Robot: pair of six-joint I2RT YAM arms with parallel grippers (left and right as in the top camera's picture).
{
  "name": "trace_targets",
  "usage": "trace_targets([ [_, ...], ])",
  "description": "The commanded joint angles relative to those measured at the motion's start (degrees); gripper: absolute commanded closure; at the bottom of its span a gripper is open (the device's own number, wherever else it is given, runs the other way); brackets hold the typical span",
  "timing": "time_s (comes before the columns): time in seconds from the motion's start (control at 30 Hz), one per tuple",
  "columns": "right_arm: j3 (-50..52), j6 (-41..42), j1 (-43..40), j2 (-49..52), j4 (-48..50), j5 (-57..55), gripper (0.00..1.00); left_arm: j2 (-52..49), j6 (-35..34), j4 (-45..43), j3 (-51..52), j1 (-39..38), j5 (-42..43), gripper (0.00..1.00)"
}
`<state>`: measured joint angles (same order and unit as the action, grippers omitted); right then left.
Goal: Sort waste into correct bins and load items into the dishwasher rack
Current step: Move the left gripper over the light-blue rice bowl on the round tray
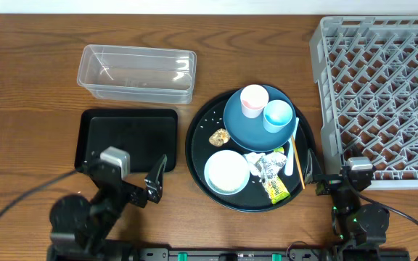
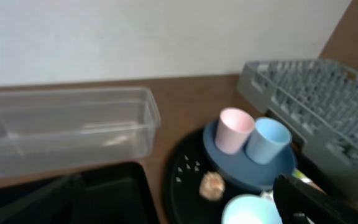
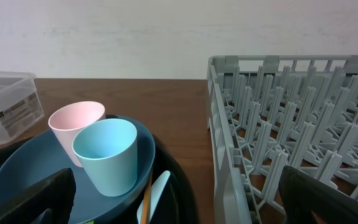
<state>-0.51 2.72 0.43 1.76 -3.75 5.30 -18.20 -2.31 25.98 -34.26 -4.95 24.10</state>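
left gripper (image 1: 122,175) and right gripper (image 1: 335,178) are being held spread, empty | light blue plastic cup (image 3: 106,155) is being supported upright on dark blue round plate (image 3: 27,171) | judged light, stiff, slippery: rim is being advised for pinching

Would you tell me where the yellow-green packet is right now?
Overhead, the packet lies at the right front of the round tray, beside the wrappers and chopstick.

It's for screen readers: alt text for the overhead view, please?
A round black tray holds a blue plate with two cups, a pale bowl and wrappers. A grey rack sits to its right; a clear tub and flat black tray to its left.
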Motion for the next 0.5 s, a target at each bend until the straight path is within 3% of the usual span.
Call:
trace_targets([
  [0.0,0.20,-0.66,-0.42,0.02,-0.07,-0.59,0.01,-6.08,-2.36,4.31,-6.99,-0.17,2.45,0.02],
  [0.1,0.20,-0.66,-0.42,0.00,-0.09,-0.59,0.01,-11.93,-2.56,10.23,-12.39,-0.17,6.03,0.02],
  [0.47,0.20,-0.66,-0.42,0.00,-0.09,-0.59,0.01,-16.52,-2.95,11.52,-13.66,-0.17,17.53,0.02],
])
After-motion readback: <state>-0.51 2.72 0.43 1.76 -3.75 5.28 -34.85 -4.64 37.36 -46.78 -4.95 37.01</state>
